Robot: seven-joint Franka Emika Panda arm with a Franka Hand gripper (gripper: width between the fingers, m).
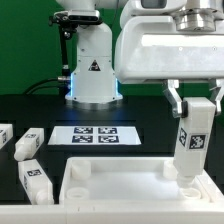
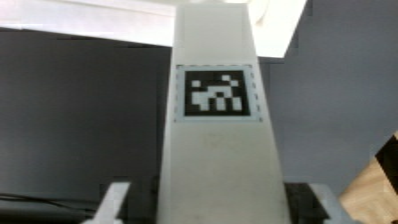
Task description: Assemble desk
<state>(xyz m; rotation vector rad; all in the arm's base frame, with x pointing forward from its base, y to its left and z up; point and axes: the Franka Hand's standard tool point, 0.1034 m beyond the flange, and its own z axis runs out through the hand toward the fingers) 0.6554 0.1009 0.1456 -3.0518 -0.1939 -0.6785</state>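
I had the end effector (image 1: 197, 101) clamped on a leg (image 1: 191, 140), upright over the panel (image 1: 125, 192) corner, apparently ready for socketing.

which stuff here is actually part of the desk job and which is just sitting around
Part of the job:
- square panel
- held leg, upright in the jaws over the panel's corner at the exterior view's right
- three loose legs at the exterior view's left

Just there:
- marker board
- robot base
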